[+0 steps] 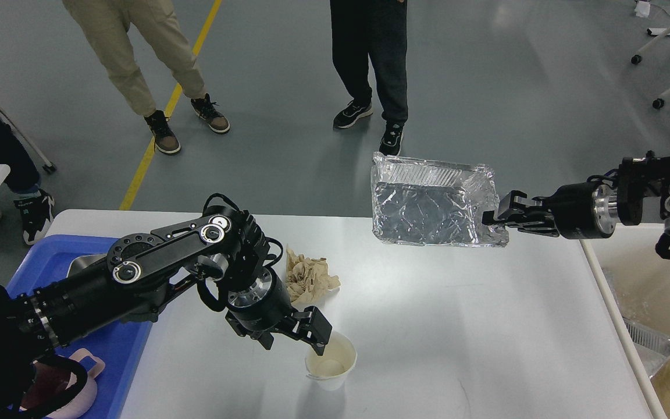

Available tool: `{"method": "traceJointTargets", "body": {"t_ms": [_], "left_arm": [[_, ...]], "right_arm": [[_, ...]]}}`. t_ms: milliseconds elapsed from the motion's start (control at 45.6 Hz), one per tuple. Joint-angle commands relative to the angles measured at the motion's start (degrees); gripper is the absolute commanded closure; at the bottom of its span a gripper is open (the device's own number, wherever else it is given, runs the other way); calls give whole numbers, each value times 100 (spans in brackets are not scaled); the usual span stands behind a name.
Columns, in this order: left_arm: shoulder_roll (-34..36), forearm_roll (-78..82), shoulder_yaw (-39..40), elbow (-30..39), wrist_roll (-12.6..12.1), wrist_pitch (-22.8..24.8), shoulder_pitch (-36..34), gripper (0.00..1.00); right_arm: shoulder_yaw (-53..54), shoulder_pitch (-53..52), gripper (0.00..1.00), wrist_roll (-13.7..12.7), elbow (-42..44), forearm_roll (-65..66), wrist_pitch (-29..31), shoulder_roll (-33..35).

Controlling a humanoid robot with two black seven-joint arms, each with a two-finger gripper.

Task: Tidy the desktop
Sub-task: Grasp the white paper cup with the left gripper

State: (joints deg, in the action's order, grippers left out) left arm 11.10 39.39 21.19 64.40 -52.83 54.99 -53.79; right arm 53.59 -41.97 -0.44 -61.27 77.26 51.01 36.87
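The desktop (428,326), a large, smooth white rectangular tabletop with rounded corners, fills the lower centre of the head view. A blue plastic tray (120,343) sits at its left end and a cream-coloured bin (660,279) stands just beside its right edge.

The left gripper (313,336) sits above the left rim of a white paper cup (330,361), which stands upright on the desktop near the front edge. One finger appears to reach over the rim, still above the cup mouth. The fingers are almost fully open; they do not grip the rim.

A crumpled brown paper napkin (310,278) lies on the desktop just behind the left gripper, apart from the cup.

The right gripper (495,218) is clamped on the right edge of a crumpled silver aluminium foil tray (431,201). The foil tray is held clear above the far edge of the desktop, tilted so that its open side faces the camera.

A pink mug (76,390) rests in the blue plastic tray at the lower left, partly hidden by the left arm.
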Motion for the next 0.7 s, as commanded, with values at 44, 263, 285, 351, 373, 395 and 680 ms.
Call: {"method": "traceJointTargets", "body": {"t_ms": [44, 263, 285, 351, 373, 395, 680], "left_arm": [[-73, 103, 34, -173, 9, 1, 96, 2], [-407, 253, 87, -498, 0, 1, 123, 5], [-433, 253, 87, -516, 0, 1, 131, 6], [-486, 253, 87, -586, 0, 1, 131, 6], [-495, 253, 87, -604, 0, 1, 131, 7], [-521, 253, 78, -630, 0, 1, 131, 7], [-609, 376, 34, -753, -26, 1, 158, 58]], "right_arm": [[2, 57, 100, 9, 1, 0, -3, -13], [2, 127, 100, 9, -8, -9, -3, -13], [2, 127, 100, 9, -8, -9, -3, -13], [2, 127, 100, 9, -8, -9, -3, -13], [2, 136, 100, 9, -8, -9, -3, -13], [2, 136, 100, 9, -8, -9, -3, -13], [2, 145, 100, 18, -8, -9, -3, -13]]}}
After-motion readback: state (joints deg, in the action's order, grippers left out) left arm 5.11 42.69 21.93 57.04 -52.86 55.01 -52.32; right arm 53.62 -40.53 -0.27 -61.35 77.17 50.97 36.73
